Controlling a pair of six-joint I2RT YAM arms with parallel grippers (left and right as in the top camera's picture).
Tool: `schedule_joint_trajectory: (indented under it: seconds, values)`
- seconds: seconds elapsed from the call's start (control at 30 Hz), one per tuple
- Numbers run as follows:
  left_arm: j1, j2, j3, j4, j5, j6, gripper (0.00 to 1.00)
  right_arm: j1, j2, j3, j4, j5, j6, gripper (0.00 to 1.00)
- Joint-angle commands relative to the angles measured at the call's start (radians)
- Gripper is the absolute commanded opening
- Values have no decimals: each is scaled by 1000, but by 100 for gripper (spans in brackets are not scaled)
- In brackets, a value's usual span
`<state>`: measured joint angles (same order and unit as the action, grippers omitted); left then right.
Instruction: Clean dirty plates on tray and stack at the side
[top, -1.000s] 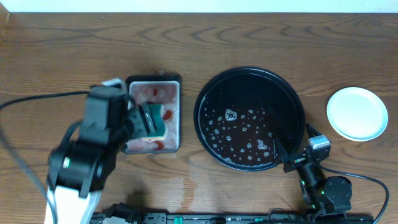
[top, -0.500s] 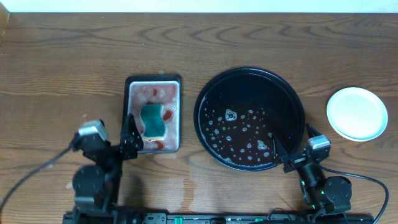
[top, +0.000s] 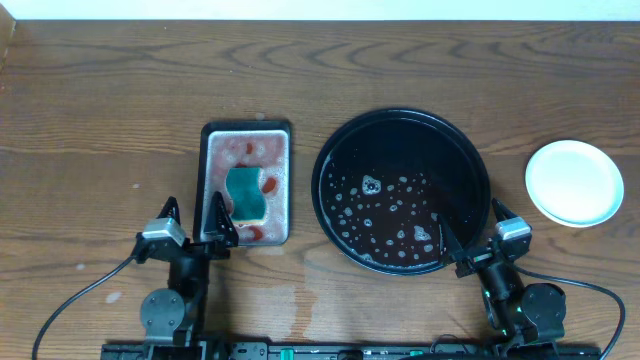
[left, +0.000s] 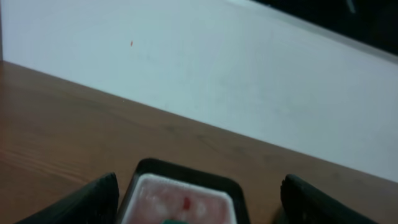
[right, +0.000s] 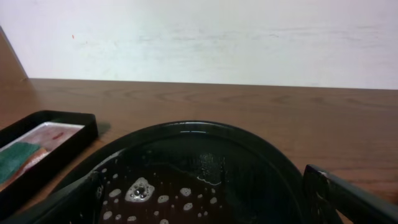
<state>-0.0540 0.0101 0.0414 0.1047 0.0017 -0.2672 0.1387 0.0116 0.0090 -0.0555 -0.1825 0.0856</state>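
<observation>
Overhead view showed the tray (top: 400, 140) empty of plates, holding only suds and droplets. The plates (top: 575, 182) sat on the bare table to its right, well apart. Only one white disc showed from above, so the count in the stack could not be confirmed. The left claw (top: 195, 212) and right claw (top: 468, 224) both had fingers apart and held nothing. Risk noted: the right claw's inner finger appeared to overlap the tray rim, so a careless swing could jolt the tray and slop water onto the table.
</observation>
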Motion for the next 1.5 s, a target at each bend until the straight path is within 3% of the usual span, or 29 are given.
schedule_joint_trajectory:
  seconds: [0.0, 0.4, 1.47]
  values:
    - [3, -8, -38, -23, 10, 12, 84, -6, -6, -4, 0, -2, -12, 99]
    - [3, -8, -37, -175, 10, 12, 84, -6, -6, -4, 0, -2, -13, 99]
    - [3, -6, -37, -175, 10, 12, 84, -6, -6, -4, -1, -2, -13, 99]
